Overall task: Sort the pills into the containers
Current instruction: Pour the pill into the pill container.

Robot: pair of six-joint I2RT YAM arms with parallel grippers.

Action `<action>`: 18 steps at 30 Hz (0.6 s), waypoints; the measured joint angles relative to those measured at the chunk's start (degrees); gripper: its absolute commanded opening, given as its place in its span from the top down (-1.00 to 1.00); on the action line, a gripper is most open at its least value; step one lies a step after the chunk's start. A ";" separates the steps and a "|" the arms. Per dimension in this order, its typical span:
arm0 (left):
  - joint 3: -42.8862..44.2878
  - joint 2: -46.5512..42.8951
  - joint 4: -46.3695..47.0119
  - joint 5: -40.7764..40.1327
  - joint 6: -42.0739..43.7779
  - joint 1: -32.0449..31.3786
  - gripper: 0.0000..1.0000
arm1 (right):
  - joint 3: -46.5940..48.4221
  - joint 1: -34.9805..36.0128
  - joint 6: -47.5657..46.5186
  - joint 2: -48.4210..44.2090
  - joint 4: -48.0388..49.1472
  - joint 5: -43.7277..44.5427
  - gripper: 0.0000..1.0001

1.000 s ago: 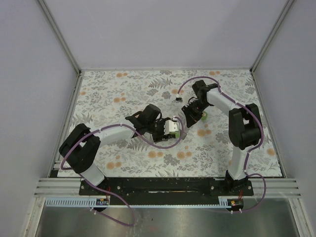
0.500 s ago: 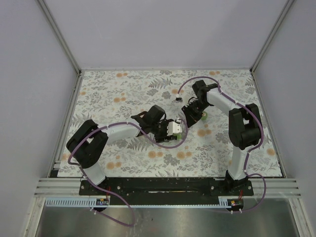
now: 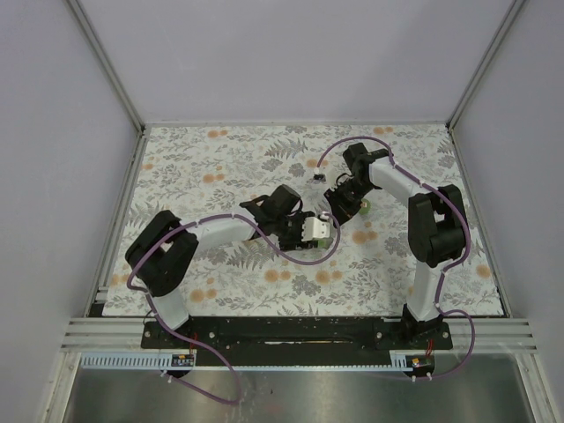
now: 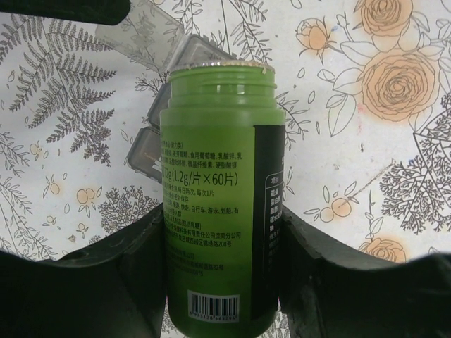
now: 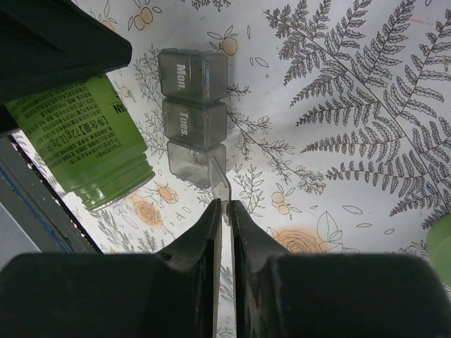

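**A:** Floral tablecloth point(image 3: 220, 159) across the whole bed, walls on three sides. Where's the bottle?

**B:** We have the green bottle point(image 4: 218, 176) clamped across its body in the left gripper point(image 4: 222, 232). The cap is off. Its long axis runs straight on from the fingers, with the mouth pointing away from the wrist, rightward in the scene.

**A:** And the target?

**B:** The pill organizer point(image 5: 194, 116) lies mid-table between the two arms, just beyond the bottle mouth and a bit off its line. We read Mon and Tues as closed. The third compartment is open, and its lid flap point(image 5: 218, 176) is pinched in the right gripper point(image 5: 224, 211), fingers closed tight on it.

**A:** Whose move is it?

**B:** The left arm's, we'd say, since it carries the bottle. The mouth has to tip over the open cell, which is the one at the right fingers' end.

**A:** Room?

**B:** Tight there — bottle lip, flap and right fingers all crowd together. There's open cloth to the near and left sides. The green cap point(image 5: 440, 246) sits on the far side of the right gripper from the bottle, out of the way. We can't see any pills.
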 measured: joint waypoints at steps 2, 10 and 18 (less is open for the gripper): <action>0.24 0.20 -0.57 -0.11 1.03 -0.07 1.00 | 0.02 0.00 0.00 0.00 0.00 0.00 0.92; 1.64 1.53 -3.39 -0.31 4.98 -0.20 1.00 | 0.02 0.00 0.02 0.00 0.00 0.00 0.92; 4.33 3.17 -4.98 -0.90 7.10 -0.22 1.00 | 0.02 0.00 0.02 0.00 -0.02 0.00 0.92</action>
